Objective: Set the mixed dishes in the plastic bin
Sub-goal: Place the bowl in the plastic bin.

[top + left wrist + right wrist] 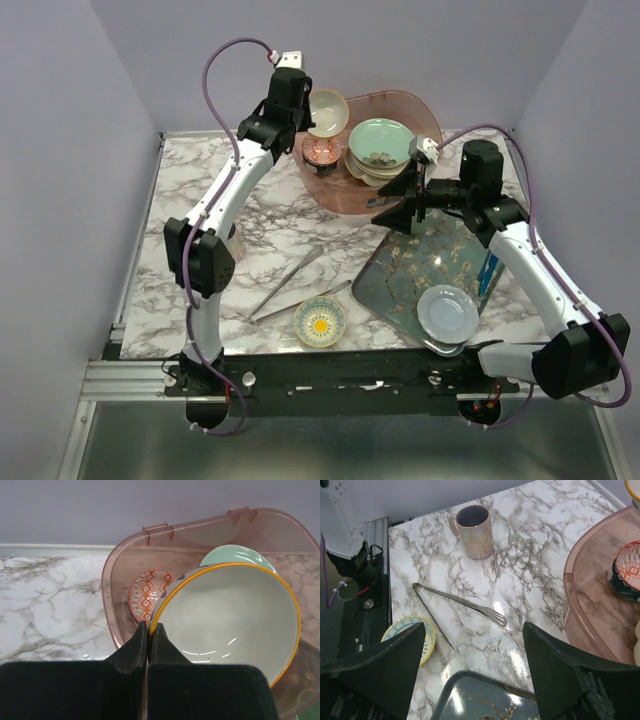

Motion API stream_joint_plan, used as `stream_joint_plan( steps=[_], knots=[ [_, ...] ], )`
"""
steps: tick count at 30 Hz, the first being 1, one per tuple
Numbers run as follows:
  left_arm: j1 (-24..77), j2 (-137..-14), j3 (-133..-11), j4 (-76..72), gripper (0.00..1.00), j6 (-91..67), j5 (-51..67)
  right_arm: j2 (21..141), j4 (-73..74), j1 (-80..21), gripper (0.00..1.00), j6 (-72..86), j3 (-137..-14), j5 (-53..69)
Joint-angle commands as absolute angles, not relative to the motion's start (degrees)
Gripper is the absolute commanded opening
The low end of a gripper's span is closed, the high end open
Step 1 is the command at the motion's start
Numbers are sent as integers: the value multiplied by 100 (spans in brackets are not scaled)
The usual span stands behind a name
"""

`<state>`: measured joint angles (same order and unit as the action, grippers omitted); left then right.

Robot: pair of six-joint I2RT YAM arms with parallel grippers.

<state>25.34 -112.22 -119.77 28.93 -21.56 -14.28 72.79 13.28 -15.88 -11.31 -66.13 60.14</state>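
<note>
You will find no readable text, label, brand name, number or sign in any of the three views. The marks on the small red patterned bowl [150, 592] and on the floral tray [400, 285] are decoration only, not writing.
</note>
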Motion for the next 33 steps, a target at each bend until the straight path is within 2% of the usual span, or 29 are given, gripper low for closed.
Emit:
stream_joint_plan(
  steps=[1, 11, 33],
  knots=[
    [2470, -12127, -13384, 3146, 0, -2145, -1415, 7190, 1160, -1477, 86, -1046, -6530, 6152],
    [2391, -13112, -13772, 2698, 0, -2092, -1459, 7286, 1151, -1380, 87, -1072, -6513, 6073],
    [2312, -13974, -13878, 2074, 0, -2136, -2083, 7409, 1160, -1239, 87, -1072, -6486, 6108]
  ],
)
